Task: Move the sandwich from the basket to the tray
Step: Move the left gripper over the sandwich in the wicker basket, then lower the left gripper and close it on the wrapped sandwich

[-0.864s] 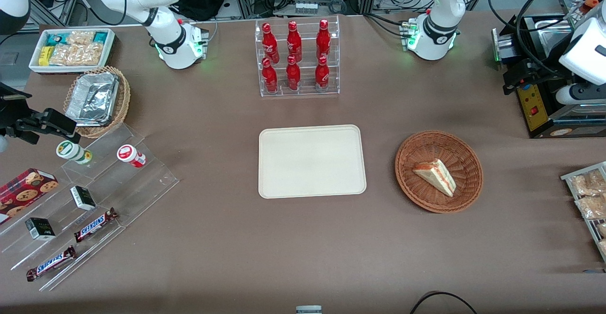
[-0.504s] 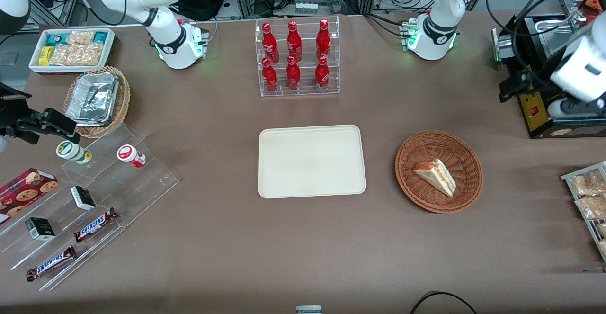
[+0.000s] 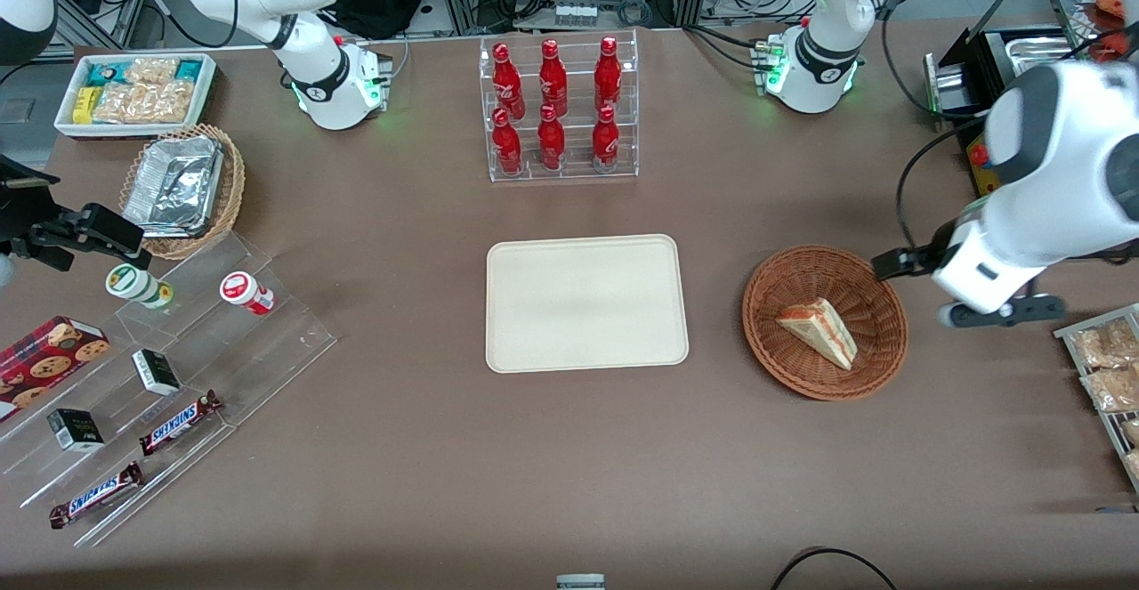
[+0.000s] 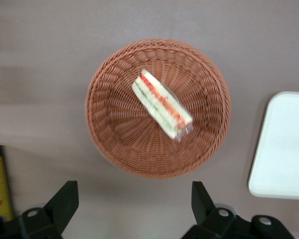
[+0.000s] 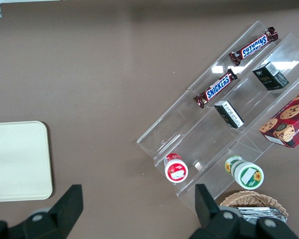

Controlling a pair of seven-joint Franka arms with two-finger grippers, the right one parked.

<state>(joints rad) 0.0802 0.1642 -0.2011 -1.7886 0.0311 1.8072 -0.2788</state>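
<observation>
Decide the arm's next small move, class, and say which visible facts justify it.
Probably lower the open gripper onto the sandwich: it hangs above the basket rim, and the sandwich lies untouched in the basket, with the tray bare.

Rough woven wicker basket (image 4: 109, 144), smooth matt tray (image 3: 534, 341)

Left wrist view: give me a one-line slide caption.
Open gripper hovers above the basket, where the sandwich lies, with the tray beside it.

left arm lowered, end effector (image 4: 132, 204) spread wide
</observation>
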